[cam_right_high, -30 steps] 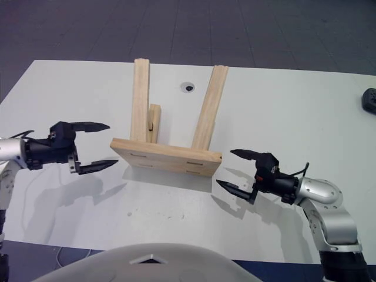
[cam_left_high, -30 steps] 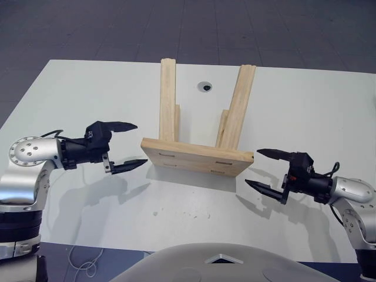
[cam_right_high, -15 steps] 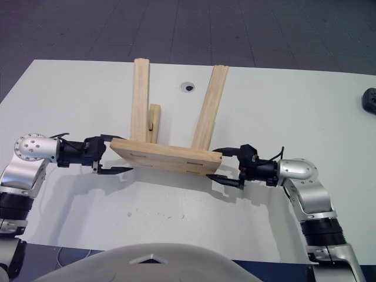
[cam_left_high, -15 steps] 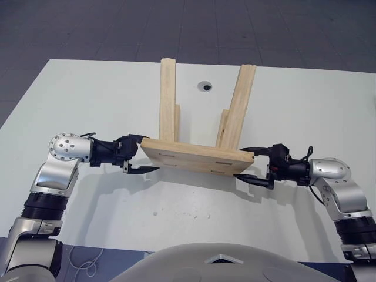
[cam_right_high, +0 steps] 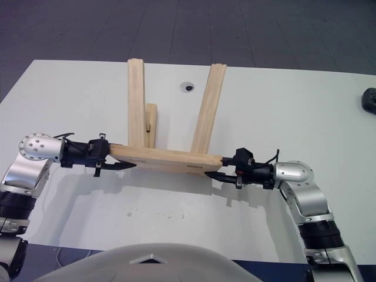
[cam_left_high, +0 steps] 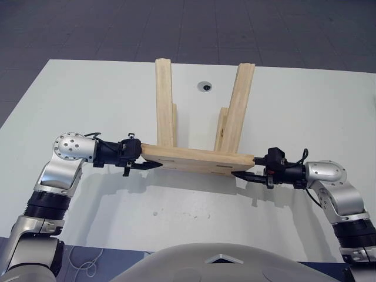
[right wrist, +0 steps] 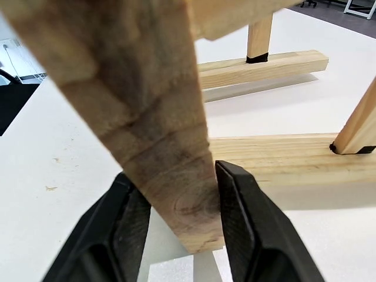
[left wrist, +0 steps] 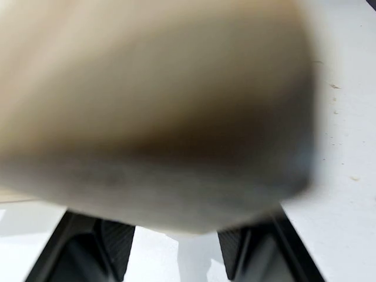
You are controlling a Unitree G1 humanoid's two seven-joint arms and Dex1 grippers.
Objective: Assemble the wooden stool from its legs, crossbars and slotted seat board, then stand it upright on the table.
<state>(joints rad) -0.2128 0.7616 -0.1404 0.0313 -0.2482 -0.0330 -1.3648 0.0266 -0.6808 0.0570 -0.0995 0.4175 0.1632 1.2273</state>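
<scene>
Left gripper (cam_left_high: 147, 157): closed on the left end of the seat board (cam_left_high: 197, 157), with one finger on each broad face.
Stool (cam_left_high: 235, 123): assembled and laid on its side on the table (cam_left_high: 88, 88), between the two arms. The seat board is held on edge, nearest the robot.
Legs (cam_left_high: 164, 100): pointed away from the robot toward the far edge of the table. The lower two are partly seen beside the upper two, close to the board.
Right gripper (cam_left_high: 245, 166): closed on the right end of the seat board. In the right wrist view the fingers (right wrist: 126, 229) are pressed against both faces of the wood.
Long axis: the seat board runs left to right, from one gripper to the other. Each arm is set at its own end, and neither is nearer.
Coming move: judged to be a turn about that left-to-right axis, so that the legs are swung down under the board. An even grip at both ends is called for, or the stool could be twisted or let slip.
</scene>
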